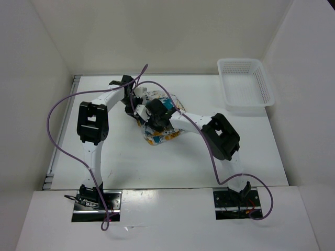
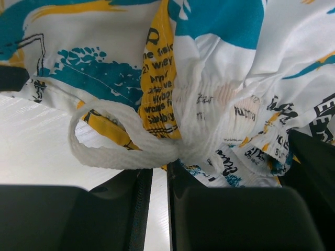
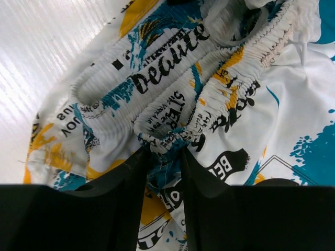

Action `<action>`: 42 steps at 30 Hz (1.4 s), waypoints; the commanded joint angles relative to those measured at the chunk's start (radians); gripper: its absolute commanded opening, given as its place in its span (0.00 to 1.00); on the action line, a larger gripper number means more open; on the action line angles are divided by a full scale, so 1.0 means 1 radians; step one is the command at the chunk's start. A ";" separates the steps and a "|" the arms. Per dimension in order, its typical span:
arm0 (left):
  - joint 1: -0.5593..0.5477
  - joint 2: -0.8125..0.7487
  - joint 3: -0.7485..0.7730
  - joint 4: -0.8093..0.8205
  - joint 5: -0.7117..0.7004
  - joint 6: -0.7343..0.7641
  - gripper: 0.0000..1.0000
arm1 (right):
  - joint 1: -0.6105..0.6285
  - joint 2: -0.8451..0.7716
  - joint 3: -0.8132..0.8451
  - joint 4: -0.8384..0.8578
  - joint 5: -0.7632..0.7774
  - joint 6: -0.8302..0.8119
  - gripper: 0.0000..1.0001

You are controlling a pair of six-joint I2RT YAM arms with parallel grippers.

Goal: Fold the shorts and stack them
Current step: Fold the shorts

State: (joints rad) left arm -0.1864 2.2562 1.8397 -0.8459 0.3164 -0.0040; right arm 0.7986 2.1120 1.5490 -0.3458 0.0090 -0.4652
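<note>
the white table (image 1: 172,162) fills the middle of the top view, with white walls around it. the left arm (image 1: 93,123), white with black joints, reaches from the lower left up and inward; the right arm (image 1: 222,137), built alike, reaches from the lower right toward the centre. thin purple cables (image 1: 52,130) loop along both arms. a white plastic lattice basket (image 1: 248,107) sits in the upper right, well apart from the arms.

the soft white cloth shorts with a teal, yellow-orange and black print (image 1: 162,137) lie bunched just above the centre of the table, under both wrists; whether this heap is one piece or two cannot be told.

in the left wrist view the left gripper (image 2: 159,175) has its jaws drawn close, a thin slit between them, pinching gathered cloth of the shorts (image 2: 220,63) at the tips. a flat white drawstring loop (image 2: 104,151) hangs left of that pinch, over the table.

in the right wrist view the right gripper (image 3: 165,157) stands narrow, with printed cloth filling the gap and the ribbed elastic waistband (image 3: 220,89) puckered at its tips.
</note>
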 commanded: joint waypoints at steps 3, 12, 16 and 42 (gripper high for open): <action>-0.004 0.003 0.016 -0.005 -0.004 0.004 0.23 | -0.013 0.005 0.046 0.056 0.025 0.013 0.34; -0.004 0.003 0.016 -0.005 -0.004 0.004 0.23 | -0.013 -0.027 0.025 0.047 0.025 0.013 0.12; -0.004 0.003 0.016 -0.005 -0.004 0.004 0.23 | -0.013 -0.036 0.048 0.047 0.034 0.013 0.00; -0.004 0.068 0.124 -0.024 -0.023 0.004 0.17 | 0.033 0.051 0.201 -0.268 -0.279 -0.245 0.45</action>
State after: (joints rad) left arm -0.1864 2.3100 1.9221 -0.8612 0.2970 -0.0040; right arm 0.8013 2.1201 1.7145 -0.5686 -0.2733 -0.6346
